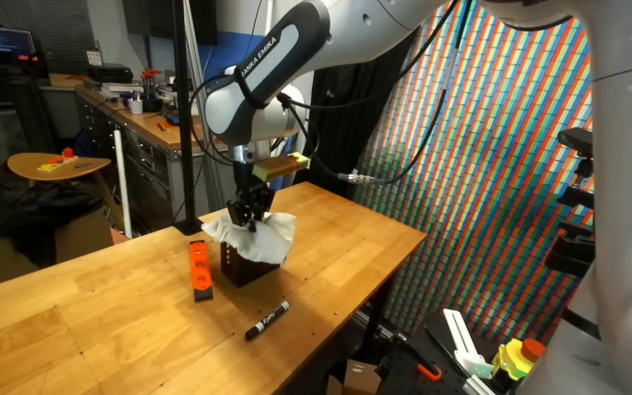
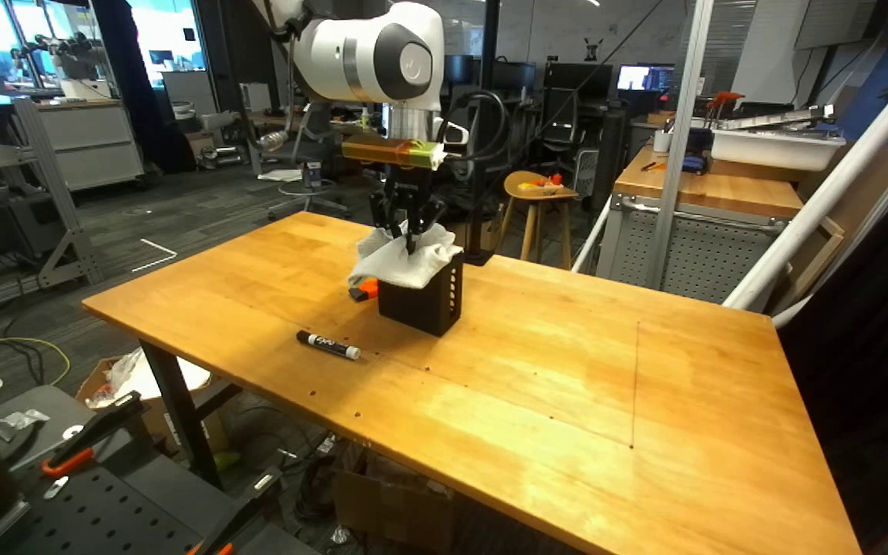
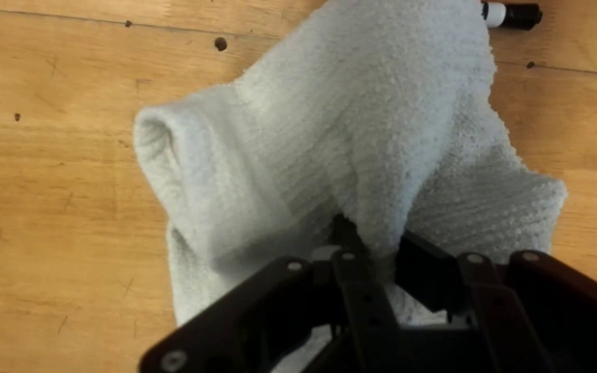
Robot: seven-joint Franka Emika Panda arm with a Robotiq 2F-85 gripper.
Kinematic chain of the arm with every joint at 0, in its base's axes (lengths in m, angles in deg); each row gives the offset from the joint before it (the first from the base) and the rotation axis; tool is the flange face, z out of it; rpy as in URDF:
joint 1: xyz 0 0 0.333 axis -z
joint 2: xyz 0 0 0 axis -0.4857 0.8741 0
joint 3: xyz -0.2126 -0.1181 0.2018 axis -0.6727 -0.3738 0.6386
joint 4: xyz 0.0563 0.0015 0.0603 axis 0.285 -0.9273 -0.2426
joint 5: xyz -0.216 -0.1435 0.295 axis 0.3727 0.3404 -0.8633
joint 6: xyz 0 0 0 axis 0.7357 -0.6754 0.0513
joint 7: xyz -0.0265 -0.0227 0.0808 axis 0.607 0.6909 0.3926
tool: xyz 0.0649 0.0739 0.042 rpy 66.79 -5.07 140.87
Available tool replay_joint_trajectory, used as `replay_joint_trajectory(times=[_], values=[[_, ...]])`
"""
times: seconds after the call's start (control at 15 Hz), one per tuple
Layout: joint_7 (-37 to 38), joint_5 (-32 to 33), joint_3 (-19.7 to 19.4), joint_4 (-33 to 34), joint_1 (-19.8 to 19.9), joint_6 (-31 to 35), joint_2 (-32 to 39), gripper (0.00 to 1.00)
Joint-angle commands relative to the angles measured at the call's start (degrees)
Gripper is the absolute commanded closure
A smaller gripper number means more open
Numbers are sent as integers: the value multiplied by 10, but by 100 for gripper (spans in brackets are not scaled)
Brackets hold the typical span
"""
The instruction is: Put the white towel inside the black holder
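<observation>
The white towel (image 1: 265,244) drapes over the top of the black holder (image 1: 239,270), its edges spreading past the sides. In an exterior view the towel (image 2: 390,266) hides the opening, while the holder (image 2: 419,304) stands upright on the table below it. How much cloth is inside cannot be seen. My gripper (image 2: 405,237) points down from above into the middle of the cloth. In the wrist view a gathered fold of towel (image 3: 371,119) runs between the two fingers of the gripper (image 3: 379,254), pinched by them. The holder is hidden beneath the cloth there.
An orange level (image 1: 199,269) lies beside the holder, partly hidden behind it in an exterior view (image 2: 367,290). A black marker pen (image 1: 266,321) rests nearer the table's edge; its end (image 3: 519,16) shows in the wrist view. A dark post base (image 1: 188,226) stands at the table's border.
</observation>
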Motion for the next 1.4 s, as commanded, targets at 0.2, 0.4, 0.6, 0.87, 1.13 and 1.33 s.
replay_joint_trajectory(times=[0.2, 0.4, 0.6, 0.87, 1.13, 1.33], values=[[-34, -3, 12, 2, -4, 24, 1, 96], [-46, 6, 14, 10, -8, 32, 4, 96], [-56, 17, 12, 18, -11, 37, 11, 96], [-64, 37, 5, 30, -9, 35, 24, 96], [-68, 48, 1, 43, -6, 33, 39, 96], [-76, 42, 5, 44, -5, 31, 47, 96]])
